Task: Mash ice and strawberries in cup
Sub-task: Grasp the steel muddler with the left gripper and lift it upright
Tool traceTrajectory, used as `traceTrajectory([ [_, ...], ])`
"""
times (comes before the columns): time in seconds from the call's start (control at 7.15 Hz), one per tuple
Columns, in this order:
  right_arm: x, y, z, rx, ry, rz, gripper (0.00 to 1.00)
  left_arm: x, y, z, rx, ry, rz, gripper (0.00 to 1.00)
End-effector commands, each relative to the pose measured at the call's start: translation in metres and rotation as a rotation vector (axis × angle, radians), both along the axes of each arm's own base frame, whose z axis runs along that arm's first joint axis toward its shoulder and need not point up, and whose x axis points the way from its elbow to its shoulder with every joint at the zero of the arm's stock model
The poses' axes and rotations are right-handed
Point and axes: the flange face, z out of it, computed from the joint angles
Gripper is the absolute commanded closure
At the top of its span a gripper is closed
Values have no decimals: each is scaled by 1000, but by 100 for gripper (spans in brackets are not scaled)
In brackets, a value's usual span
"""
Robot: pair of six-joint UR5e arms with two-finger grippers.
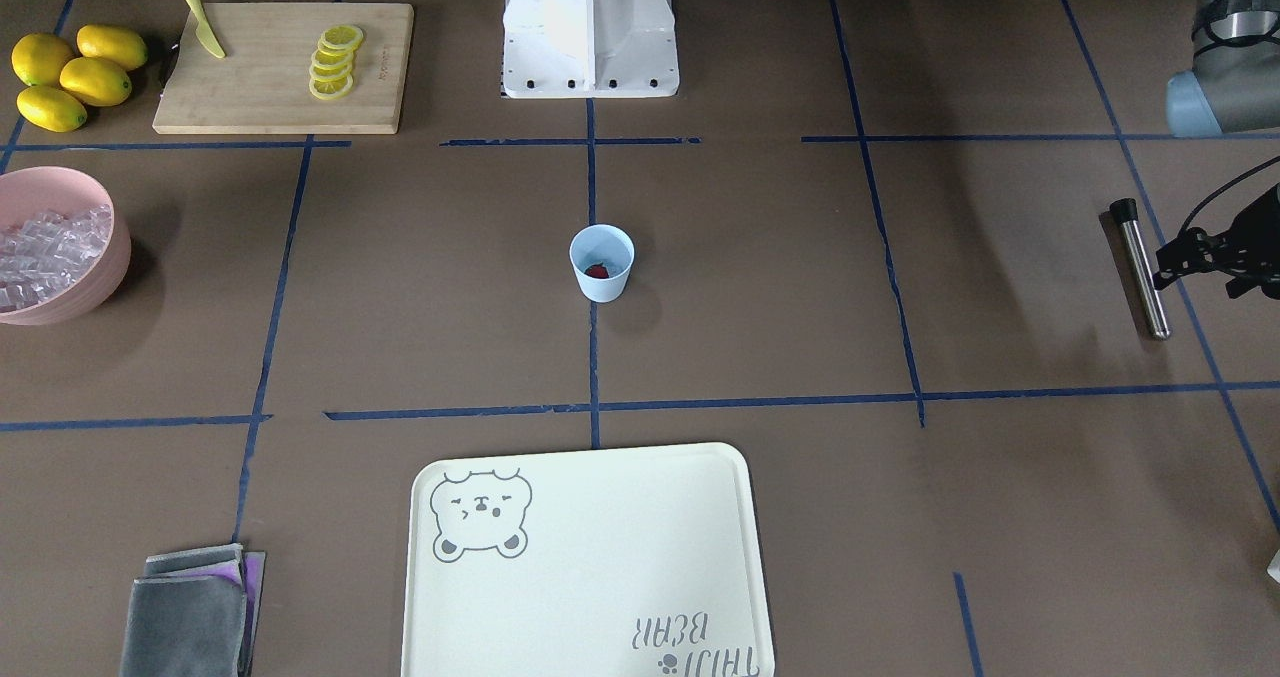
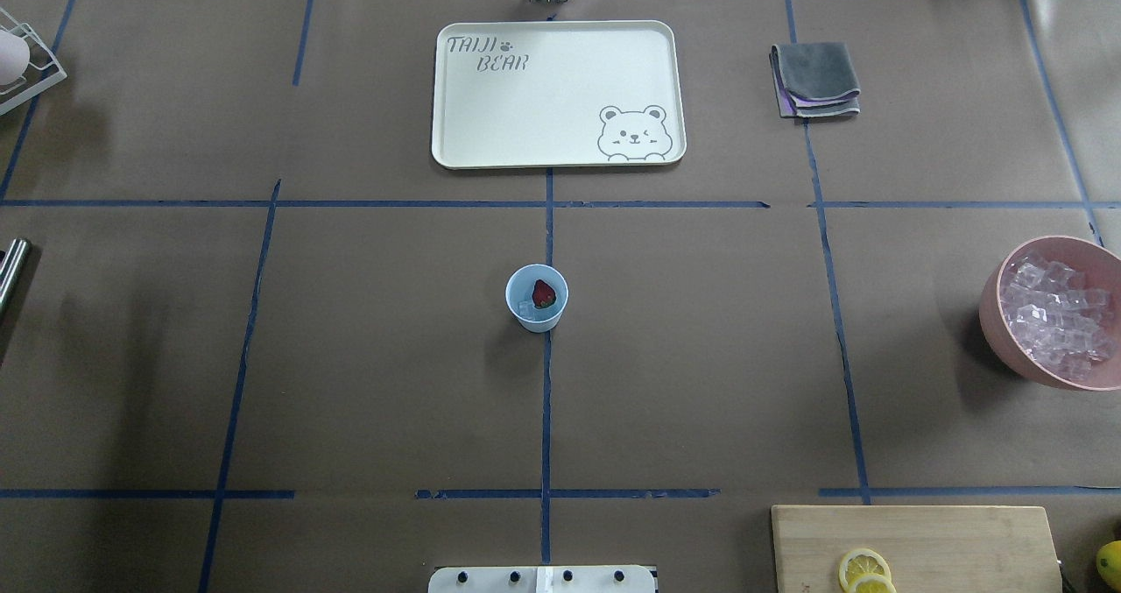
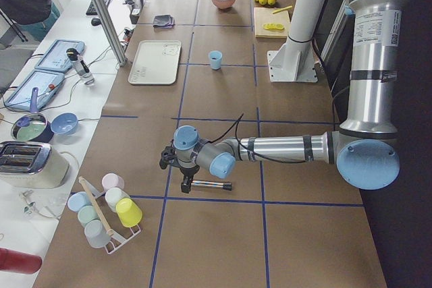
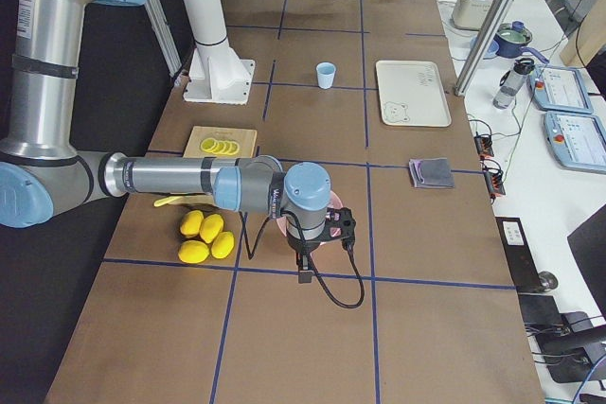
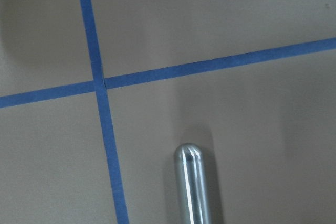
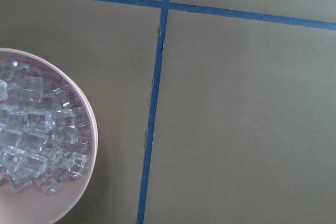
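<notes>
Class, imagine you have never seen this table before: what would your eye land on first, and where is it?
A pale-blue cup stands alone at the table's centre, with a red strawberry inside. A pink bowl heaped with ice sits near the table's end on the robot's right. A cream bear tray lies on the side far from the robot.

One left arm (image 3: pixel 283 148): forearm stretched level and low, wrist bent down, left gripper (image 3: pixel 184 181) pointing downward, jaws wide open. One right arm (image 4: pixel 170 177): forearm likewise horizontal, wrist turned down, right gripper (image 4: pixel 305 270) hanging vertically, jaws wide open. The two grippers are well apart.
</notes>
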Motion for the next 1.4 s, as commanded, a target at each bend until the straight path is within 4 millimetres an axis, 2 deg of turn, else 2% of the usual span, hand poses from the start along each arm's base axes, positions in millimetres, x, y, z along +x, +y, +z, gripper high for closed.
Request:
traceTrajectory([
  [0.0,0,0,0,0,2,-1,0,4,-5,6,-14,24,-72,0],
  [0.42,1,1,0,-1,2,1,0,31,2,10,-11,31,-26,0],
  [0.7,1,1,1,0,4,0,0,39,4,13,-15,29,-10,0],
  [0.84,0,1,1,0,4,-2,0,39,5,18,-26,22,-10,5],
  [0.98,1,1,1,0,4,0,0,40,6,19,-30,23,-10,17],
  [1.12,1,1,1,-1,4,1,0,40,6,19,-32,23,-12,39],
  [1.26,1,1,0,0,4,1,0,40,6,19,-28,23,-8,72],
])
